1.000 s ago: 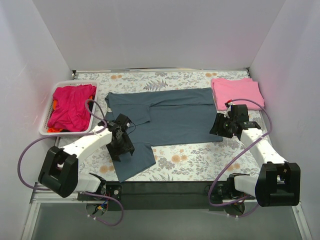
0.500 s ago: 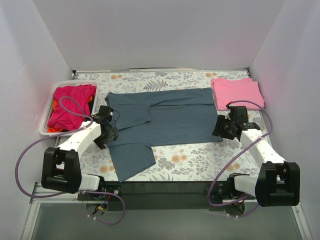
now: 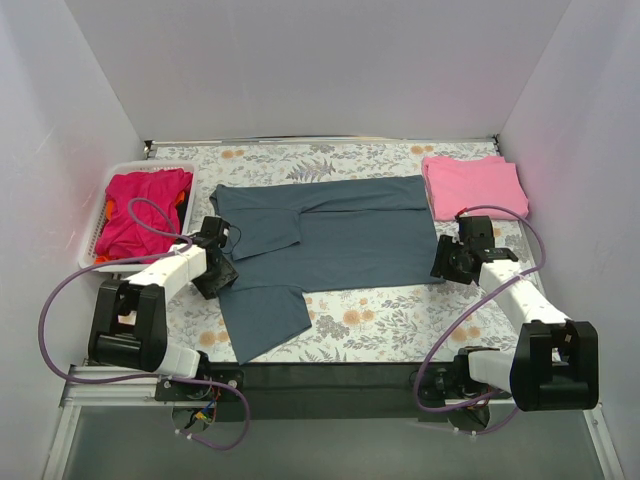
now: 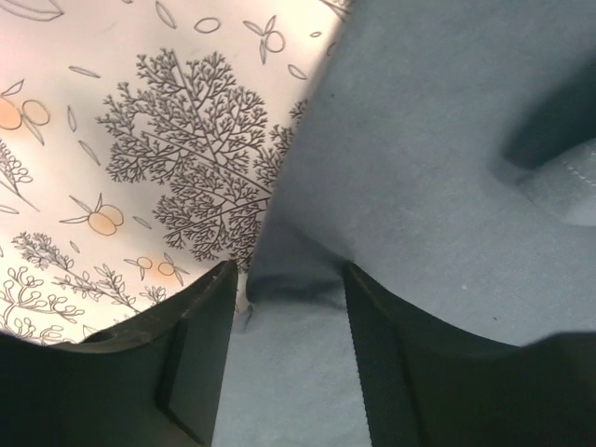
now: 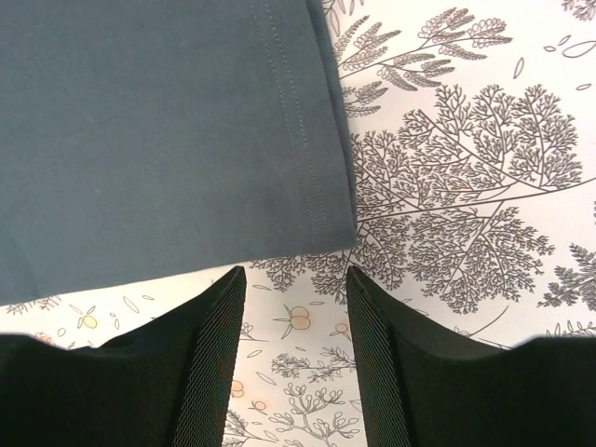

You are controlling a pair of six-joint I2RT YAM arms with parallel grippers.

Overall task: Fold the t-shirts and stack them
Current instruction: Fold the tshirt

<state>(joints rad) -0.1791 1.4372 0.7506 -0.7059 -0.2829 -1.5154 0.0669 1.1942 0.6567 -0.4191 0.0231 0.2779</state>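
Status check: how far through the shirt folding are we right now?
Done: one pink t-shirt lies folded at the far right. In hand: the blue-grey t-shirt lies spread out, the left gripper open astride its left edge, the right gripper open just off its near right corner. Left: folding it, plus the magenta shirt and orange-red cloth in the basket.

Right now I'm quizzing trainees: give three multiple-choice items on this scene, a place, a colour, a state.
1. The folded light pink cloth t-shirt lies at the floral-patterned table's: A) near left corner B) far right corner C) centre
2. In the white plastic slotted basket, the topmost shirt is: A) magenta B) green C) black
3. The right arm's fingers are: A) apart over bare table B) shut on pink cloth C) lifting a shirt
Key: B, it sits far right; A, magenta cloth fills it; A, the wrist view shows the gap.
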